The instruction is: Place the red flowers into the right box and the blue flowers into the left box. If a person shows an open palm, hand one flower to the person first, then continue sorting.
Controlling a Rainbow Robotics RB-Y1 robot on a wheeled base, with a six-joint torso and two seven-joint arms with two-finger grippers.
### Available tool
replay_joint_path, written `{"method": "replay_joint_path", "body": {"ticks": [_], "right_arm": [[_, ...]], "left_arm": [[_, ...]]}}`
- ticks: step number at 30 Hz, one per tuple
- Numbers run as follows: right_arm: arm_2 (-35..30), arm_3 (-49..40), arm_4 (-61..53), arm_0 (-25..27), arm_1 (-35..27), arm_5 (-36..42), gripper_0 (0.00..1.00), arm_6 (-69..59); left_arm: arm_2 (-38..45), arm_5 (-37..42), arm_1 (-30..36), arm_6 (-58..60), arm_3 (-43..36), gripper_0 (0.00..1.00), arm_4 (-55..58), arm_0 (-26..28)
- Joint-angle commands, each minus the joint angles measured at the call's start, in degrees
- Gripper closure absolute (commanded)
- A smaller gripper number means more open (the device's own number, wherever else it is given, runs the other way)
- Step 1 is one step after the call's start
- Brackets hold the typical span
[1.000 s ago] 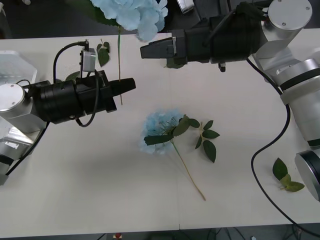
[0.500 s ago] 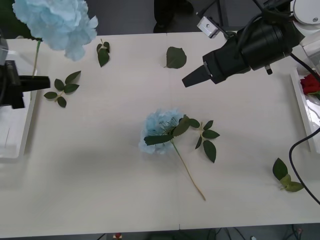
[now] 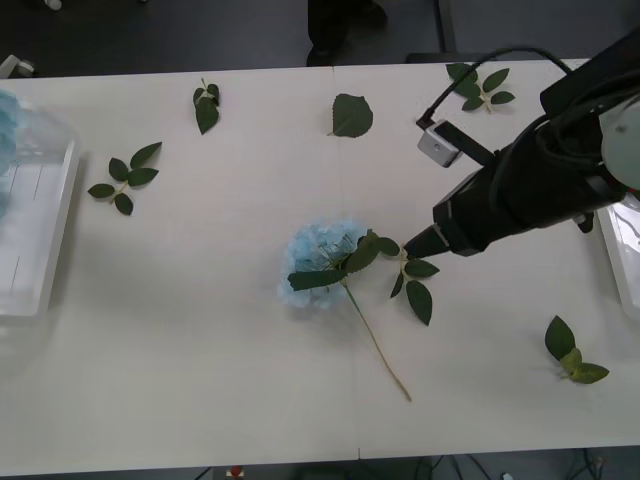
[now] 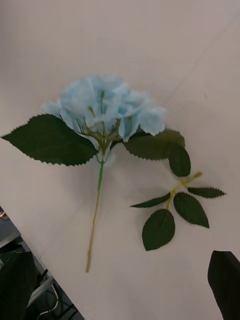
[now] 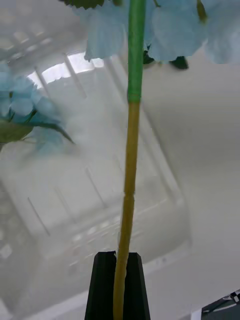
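Observation:
One of the blue flowers (image 3: 322,262) lies in the middle of the table, its stem pointing toward the front edge. My right gripper (image 3: 413,245) hangs open just right of its leaves; one black finger (image 4: 227,279) shows beside the flower (image 4: 107,107). My left gripper (image 5: 118,282) is shut on the stem of another blue flower (image 5: 131,125), held upright over the left box (image 5: 100,200). A third blue flower (image 5: 22,107) lies inside that box. The left box (image 3: 55,235) sits at the table's left edge, the right box (image 3: 614,252) at its right edge. The red flowers are hidden.
Loose green leaf sprigs lie scattered: one (image 3: 125,180) near the left box, others at the back (image 3: 207,106) (image 3: 351,115) (image 3: 480,82), one at the front right (image 3: 570,355). A small sprig (image 4: 175,210) lies right beside the centre flower.
The left arm has swung left out of the front view, carrying its blue flower over the left box. The right arm has come down from the back to the centre flower.

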Motion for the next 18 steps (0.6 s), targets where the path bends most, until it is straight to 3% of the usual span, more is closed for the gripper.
{"method": "replay_joint_path", "body": {"ticks": [1,8,16,18], "right_arm": [[3.50,-5.90,6.14,5.23,-3.07,-0.89,0.00,-3.06],[10.53,-8.63,15.81,9.45,-4.04,-6.86,0.00,-4.73],[19.50,-9.33,28.02,9.80,-1.23,-11.52,0.00,-12.56],[20.46,-9.24,30.13,9.80,0.27,-11.35,0.00,-14.23]], "left_arm": [[2.25,-0.44,3.19,-2.80,6.05,1.00,-6.01,1.37],[0.41,-7.47,3.19,-2.98,12.03,1.00,-12.08,1.45],[-2.49,-12.13,3.19,-3.06,14.75,1.00,-14.01,1.72],[-3.20,-13.18,3.19,-3.06,14.67,0.91,-15.06,1.89]]}}
